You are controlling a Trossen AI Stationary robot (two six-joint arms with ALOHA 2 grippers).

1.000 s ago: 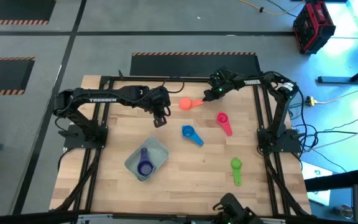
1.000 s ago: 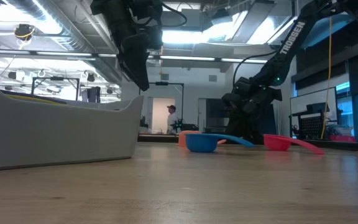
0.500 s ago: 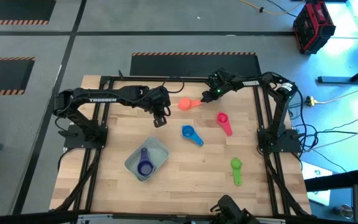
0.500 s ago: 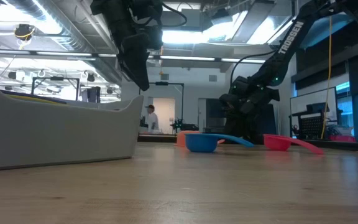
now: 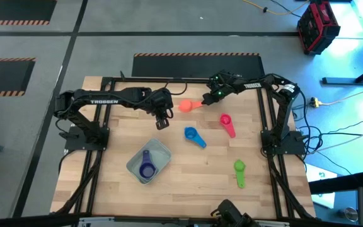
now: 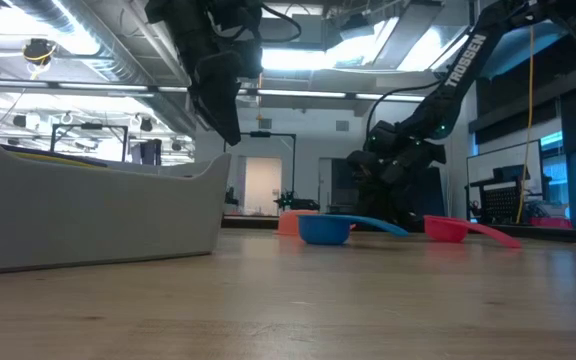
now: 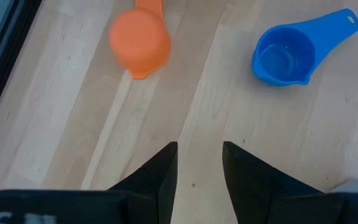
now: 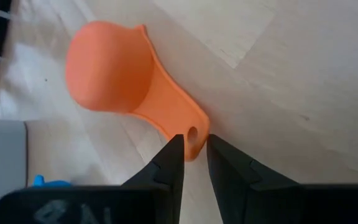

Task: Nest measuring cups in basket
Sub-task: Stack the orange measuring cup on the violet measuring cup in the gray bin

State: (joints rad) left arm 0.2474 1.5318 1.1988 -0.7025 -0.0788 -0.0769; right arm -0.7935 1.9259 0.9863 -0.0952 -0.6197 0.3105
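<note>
The word "TROSSEN" stands in pale capitals on the left arm (image 5: 109, 101) in the high view, and again on the right arm (image 6: 464, 62) in the low view, running up its slanted link. White lettering on the right arm's link in the high view is small but also reads "TROSSEN".

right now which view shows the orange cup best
The right wrist view: the orange measuring cup fills it, lying bowl-down, handle end between the right gripper fingers. The left wrist view shows its bowl and the start of its handle, the high view a small blob, the low view a sliver behind the blue cup.
</note>
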